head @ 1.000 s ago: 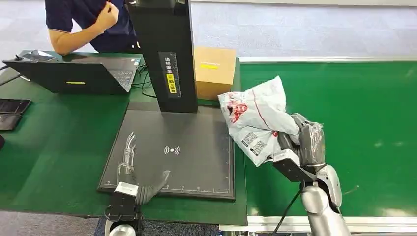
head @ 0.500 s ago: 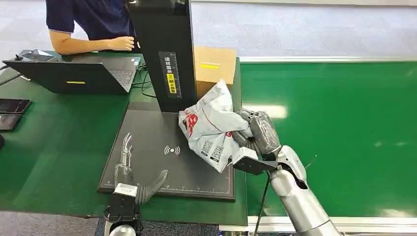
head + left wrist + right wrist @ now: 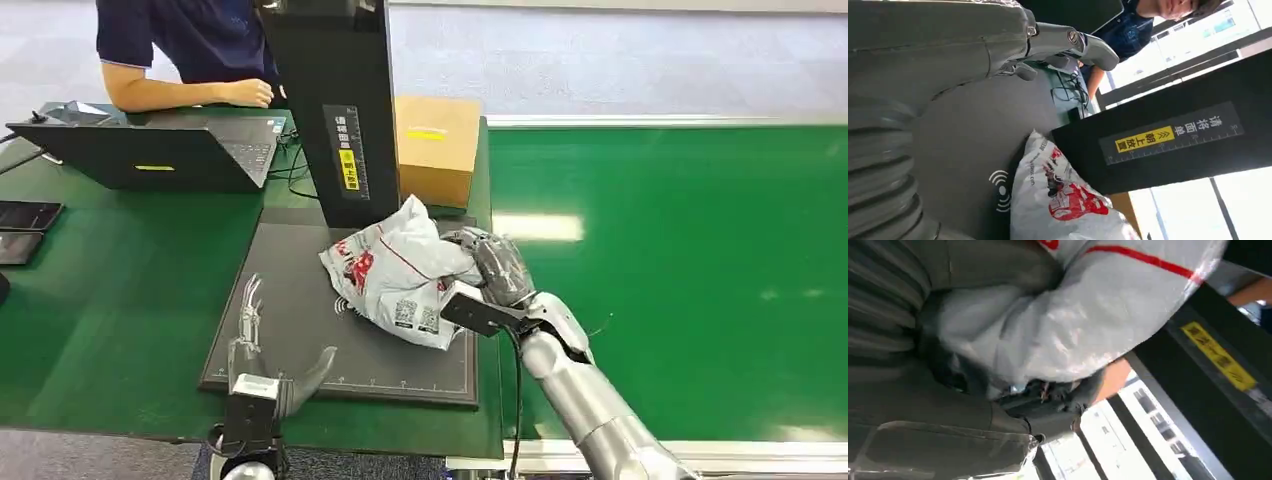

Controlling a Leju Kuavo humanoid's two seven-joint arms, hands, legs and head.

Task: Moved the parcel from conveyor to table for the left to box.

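Parcel point(image 3: 395, 275) gripped by right robot hand point(image 3: 492, 265) over pad point(image 3: 300, 310).

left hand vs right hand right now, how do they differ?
The right hand grips the parcel; the left hand holds nothing, fingers apart. The right hand is at the black pad's right edge beside the conveyor; the left hand is at the pad's near left corner. Both are over the pad.
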